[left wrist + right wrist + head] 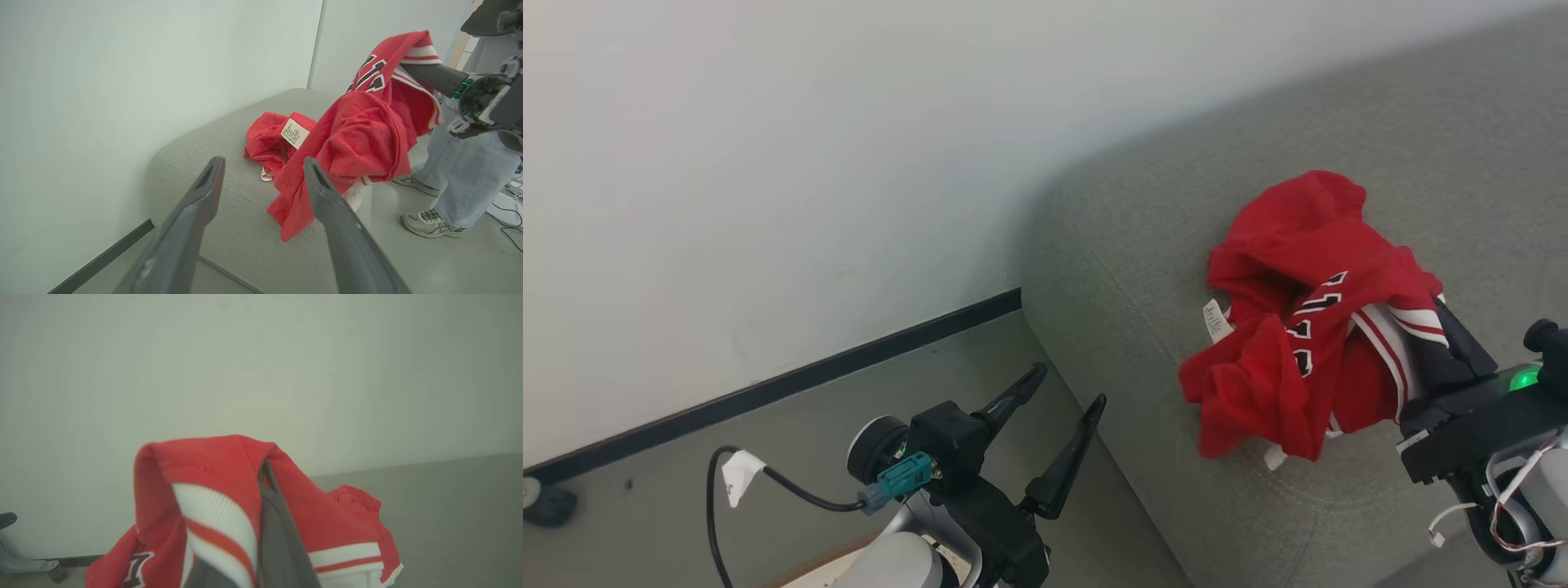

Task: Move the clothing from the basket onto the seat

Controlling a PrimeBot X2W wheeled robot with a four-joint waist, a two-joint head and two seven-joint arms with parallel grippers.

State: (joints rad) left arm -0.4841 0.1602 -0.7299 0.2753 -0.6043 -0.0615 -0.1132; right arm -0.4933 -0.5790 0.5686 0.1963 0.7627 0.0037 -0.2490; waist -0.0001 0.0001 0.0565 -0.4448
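While the right gripper [1450, 331] holds it up by the white-striped trim, the bright red soft fabric garment [1307, 327] hangs over the large grey woven-fabric seat cushion [1143, 245]. Its lower folds hang above the upholstery, a little in from the front edge.

Right jaws read as pinched together on the trim, with cloth draped over the dark fingers. Gripping by an edge lets the bulk drop and settle first.

Toward the middle of the cushion lies a smaller red bundle [267, 141] bearing a white care label [295, 132]. I cannot tell whether it is a separate piece.

The left gripper [1070, 385] hovers over the floor, off the cushion's side edge nearest the white wall [768, 163]. Its fingers are spread wide and hold nothing. I judge it stands clear so as not to snag the cloth.

A person in pale jeans [461, 171] stands at the cushion's far side.

Judgement: this garment is not yet placed, and lowering, release and a clean pull-back are left. Risks are trim clinging to the fingers and the front fold sliding off the edge.
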